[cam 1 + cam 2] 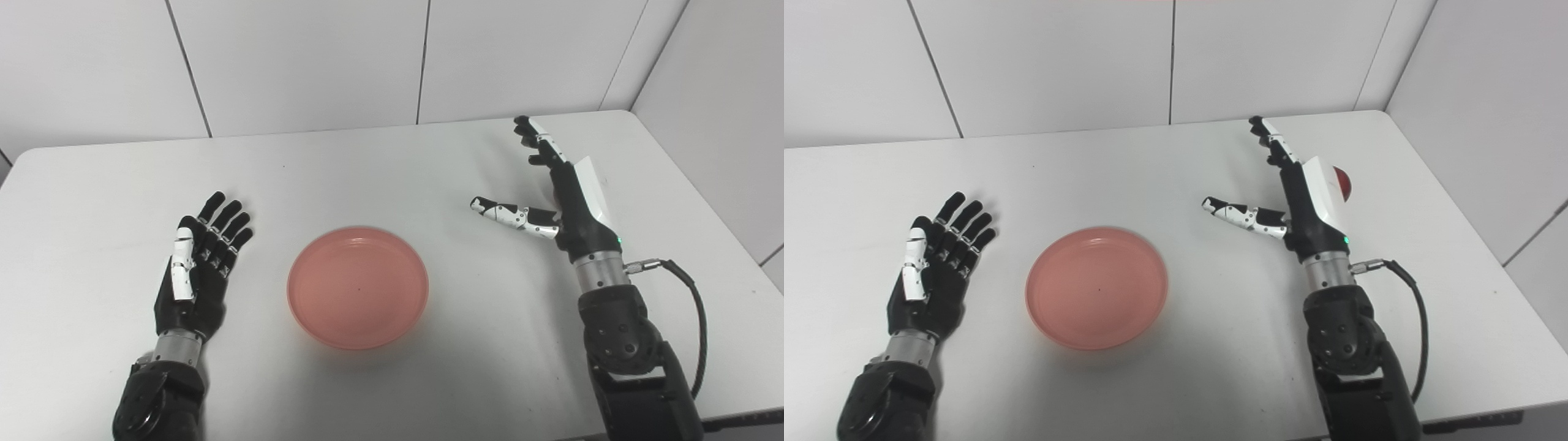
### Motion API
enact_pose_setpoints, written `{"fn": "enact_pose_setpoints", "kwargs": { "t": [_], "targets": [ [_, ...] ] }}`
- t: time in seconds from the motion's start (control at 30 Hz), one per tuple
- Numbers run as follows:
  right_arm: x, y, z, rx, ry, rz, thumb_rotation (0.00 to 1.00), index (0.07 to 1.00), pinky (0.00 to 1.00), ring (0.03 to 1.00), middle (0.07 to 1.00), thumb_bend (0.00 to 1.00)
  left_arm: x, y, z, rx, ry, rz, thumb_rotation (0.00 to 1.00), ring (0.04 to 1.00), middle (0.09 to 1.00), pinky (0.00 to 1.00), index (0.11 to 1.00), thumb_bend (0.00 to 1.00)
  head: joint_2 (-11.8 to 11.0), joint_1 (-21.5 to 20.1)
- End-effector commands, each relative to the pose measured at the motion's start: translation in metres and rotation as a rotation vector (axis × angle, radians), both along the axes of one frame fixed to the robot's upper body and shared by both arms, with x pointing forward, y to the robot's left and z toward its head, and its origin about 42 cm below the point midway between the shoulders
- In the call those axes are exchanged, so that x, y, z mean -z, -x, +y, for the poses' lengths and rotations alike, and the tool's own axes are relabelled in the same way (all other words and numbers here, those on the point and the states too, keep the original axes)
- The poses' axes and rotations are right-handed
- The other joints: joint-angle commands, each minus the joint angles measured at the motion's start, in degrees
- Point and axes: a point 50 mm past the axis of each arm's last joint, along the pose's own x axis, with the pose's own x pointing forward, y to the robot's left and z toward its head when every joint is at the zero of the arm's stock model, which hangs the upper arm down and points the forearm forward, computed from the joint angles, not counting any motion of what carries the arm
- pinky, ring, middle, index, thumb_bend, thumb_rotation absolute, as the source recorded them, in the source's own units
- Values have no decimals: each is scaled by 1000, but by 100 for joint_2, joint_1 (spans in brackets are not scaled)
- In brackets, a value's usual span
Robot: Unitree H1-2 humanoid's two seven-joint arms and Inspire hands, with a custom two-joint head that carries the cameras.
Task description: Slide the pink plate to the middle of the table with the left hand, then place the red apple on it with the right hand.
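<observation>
The pink plate (358, 286) lies empty near the middle of the white table (392, 165). My left hand (199, 266) rests open, palm up, to the plate's left and apart from it. My right hand (560, 190) is raised on the right side, open, thumb spread toward the plate. The red apple (1342, 182) shows only as a red sliver behind the right hand's white back in the right eye view; the hand is beside it, not closed on it. The left eye view hides the apple entirely.
White panelled walls stand behind the table and along its right side. A black cable (698, 318) loops from the right wrist. The table's right edge (704, 196) runs close to the right arm.
</observation>
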Motion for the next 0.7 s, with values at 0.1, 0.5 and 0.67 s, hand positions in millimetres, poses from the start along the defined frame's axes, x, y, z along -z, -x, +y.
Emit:
{"fn": "enact_pose_setpoints", "kwargs": {
  "t": [0.1,0.5,0.67],
  "targets": [
    [-38,-11,-14,63,128,-73,355,876,746,828,853,867,9,-2,1,2,31,17,1000,873,873,886,862,417,-28,-20],
    [-58,-20,-72,253,358,10,358,877,737,811,851,960,10,-3,3,-7,38,25,1000,871,871,889,863,417,-93,0],
    [-55,-24,-87,297,388,81,413,882,741,813,858,998,9,-2,4,-7,38,25,1000,872,871,889,864,418,-110,-22]
  ]
}}
